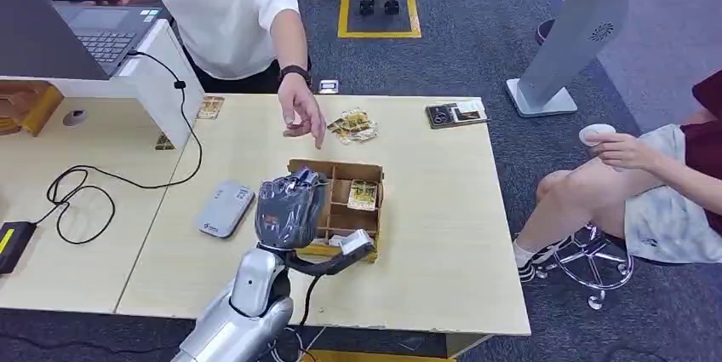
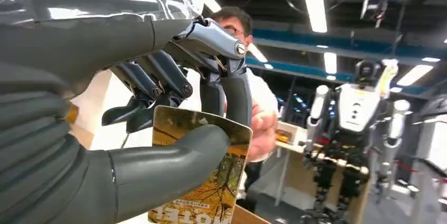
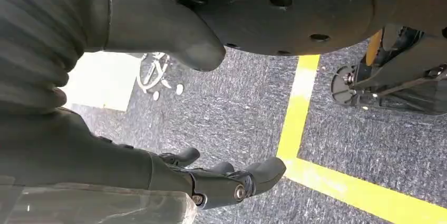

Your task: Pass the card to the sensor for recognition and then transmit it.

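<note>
The left hand (image 1: 289, 209) is raised over the light wooden table (image 1: 443, 234), just at the nine o'clock edge of the brown cardboard tray (image 1: 340, 209). In the left wrist view the left hand (image 2: 174, 103) clamps a card (image 2: 211, 176) between its thick grey thumb and dark fingers (image 2: 232, 97); the card stands upright, printed with autumn trees and large letters along its lower edge.

The right hand (image 3: 221, 182) hangs low over grey carpet (image 3: 248, 103) crossed by a yellow line (image 3: 300, 108). Its fingers are apart and lightly curved, with nothing between them.

A grey card reader (image 1: 226, 209), the sensor, lies flat on the table at nine o'clock from the left hand, close beside it but apart. The tray is split into compartments, and one at its two o'clock side holds another card (image 1: 362, 194). A loose heap of cards (image 1: 353, 126) lies at twelve o'clock from the tray, near the table's far edge.

A person in a white shirt (image 1: 221, 4) stands at the far side of the table, one hand (image 1: 302, 115) reaching down above it at eleven o'clock from the tray. A laptop (image 1: 102, 34) sits on a raised white stand at ten o'clock, with a black cable (image 1: 85, 183) looping across the table. A second person (image 1: 630, 183) sits at three o'clock, holding a small white cup (image 1: 596, 134).
</note>
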Motion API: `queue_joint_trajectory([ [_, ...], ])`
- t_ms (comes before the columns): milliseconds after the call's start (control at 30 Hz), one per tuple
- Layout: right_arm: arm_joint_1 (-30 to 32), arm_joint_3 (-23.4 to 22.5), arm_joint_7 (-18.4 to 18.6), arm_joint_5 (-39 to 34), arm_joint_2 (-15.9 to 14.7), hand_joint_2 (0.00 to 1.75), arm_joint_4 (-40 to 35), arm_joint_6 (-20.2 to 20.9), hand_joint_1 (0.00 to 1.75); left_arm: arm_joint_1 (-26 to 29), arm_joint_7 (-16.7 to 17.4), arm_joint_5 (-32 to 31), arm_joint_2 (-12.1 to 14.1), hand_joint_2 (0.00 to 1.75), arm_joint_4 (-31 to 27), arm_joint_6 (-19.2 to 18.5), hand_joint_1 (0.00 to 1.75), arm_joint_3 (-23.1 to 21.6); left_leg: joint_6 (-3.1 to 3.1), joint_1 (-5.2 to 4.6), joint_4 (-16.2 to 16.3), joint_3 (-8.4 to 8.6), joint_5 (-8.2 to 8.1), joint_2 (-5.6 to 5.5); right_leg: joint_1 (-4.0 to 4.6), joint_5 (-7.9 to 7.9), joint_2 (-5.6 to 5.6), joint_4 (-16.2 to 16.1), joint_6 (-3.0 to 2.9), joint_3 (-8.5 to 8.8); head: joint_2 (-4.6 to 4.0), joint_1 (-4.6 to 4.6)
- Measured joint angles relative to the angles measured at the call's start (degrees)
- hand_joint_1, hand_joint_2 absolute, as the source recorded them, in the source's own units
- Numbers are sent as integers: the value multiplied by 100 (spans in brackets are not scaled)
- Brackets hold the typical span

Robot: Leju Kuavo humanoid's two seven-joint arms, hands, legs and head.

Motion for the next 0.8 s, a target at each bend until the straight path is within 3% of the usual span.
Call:
queue_joint_trajectory([
  [433,-3,0,15,92,0,175,2,9,0,-667,383,46,48,175,602,0,175,0,0,0,0,0,0,0,0,0,0,0,0,0,2,0],
  [733,-6,0,17,100,0,175,2,7,0,-842,453,20,79,175,746,0,175,0,0,0,0,0,0,0,0,0,0,0,0,0,2,0],
  [767,-6,0,17,105,0,175,2,7,0,-848,453,31,79,175,752,0,138,0,0,0,0,0,0,0,0,0,1,0,0,0,2,-2],
  [800,-6,0,18,105,0,175,2,7,0,-852,444,49,76,175,754,0,40,0,0,0,0,0,0,0,0,0,1,0,0,0,2,0],
])
